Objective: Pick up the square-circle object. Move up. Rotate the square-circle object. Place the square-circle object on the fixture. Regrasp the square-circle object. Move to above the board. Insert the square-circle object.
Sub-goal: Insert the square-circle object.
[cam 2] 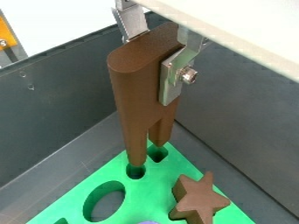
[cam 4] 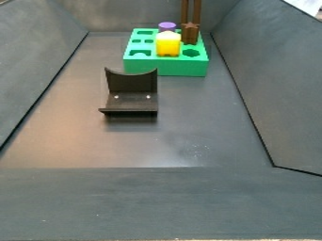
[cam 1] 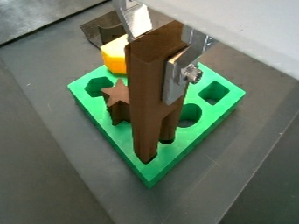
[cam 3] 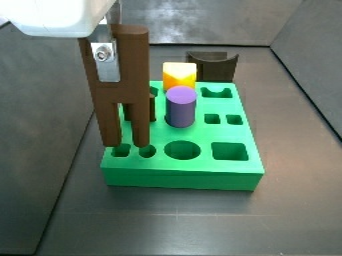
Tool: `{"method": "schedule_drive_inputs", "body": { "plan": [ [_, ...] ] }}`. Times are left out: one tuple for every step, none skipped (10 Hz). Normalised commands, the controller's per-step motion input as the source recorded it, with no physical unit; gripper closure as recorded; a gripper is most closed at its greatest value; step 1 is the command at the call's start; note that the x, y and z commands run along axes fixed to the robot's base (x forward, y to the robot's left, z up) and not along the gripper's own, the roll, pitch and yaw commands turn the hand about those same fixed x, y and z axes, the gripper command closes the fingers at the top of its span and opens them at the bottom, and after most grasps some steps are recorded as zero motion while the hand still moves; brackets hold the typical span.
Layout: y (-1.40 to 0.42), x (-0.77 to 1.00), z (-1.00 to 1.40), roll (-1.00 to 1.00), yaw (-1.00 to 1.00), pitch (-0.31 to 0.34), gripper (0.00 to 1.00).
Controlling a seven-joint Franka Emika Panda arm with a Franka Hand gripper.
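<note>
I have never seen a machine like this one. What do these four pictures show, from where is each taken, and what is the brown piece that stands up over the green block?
This is a robot arm with one end effector, a two-finger clamp. Two pictures come from cameras on its wrist, close to the work; two come from cameras fixed beside the table. The end effector is above the board, a green slab with shaped holes. It is shut on the square-circle object, a tall brown piece whose lower ends are at two holes near the board's edge. The board also holds a purple cylinder, a yellow block and a brown star peg. The dark fixture stands apart on the floor.
</note>
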Motion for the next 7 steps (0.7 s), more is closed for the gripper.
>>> {"method": "schedule_drive_inputs", "body": {
  "plan": [
    [0.00, 0.12, -0.26, 0.09, 0.00, -0.014, 1.00],
    [0.00, 0.13, -0.23, 0.06, 0.00, -0.027, 1.00],
    [0.00, 0.10, -0.22, 0.07, 0.00, -0.020, 1.00],
    [0.00, 0.13, -0.21, 0.07, 0.00, -0.020, 1.00],
    [0.00, 0.08, -0.22, 0.07, 0.00, -0.019, 1.00],
    [0.02, 0.00, -0.23, 0.05, 0.00, -0.019, 1.00],
    [0.01, 0.00, -0.20, 0.04, -0.03, -0.021, 1.00]
  ]
}}
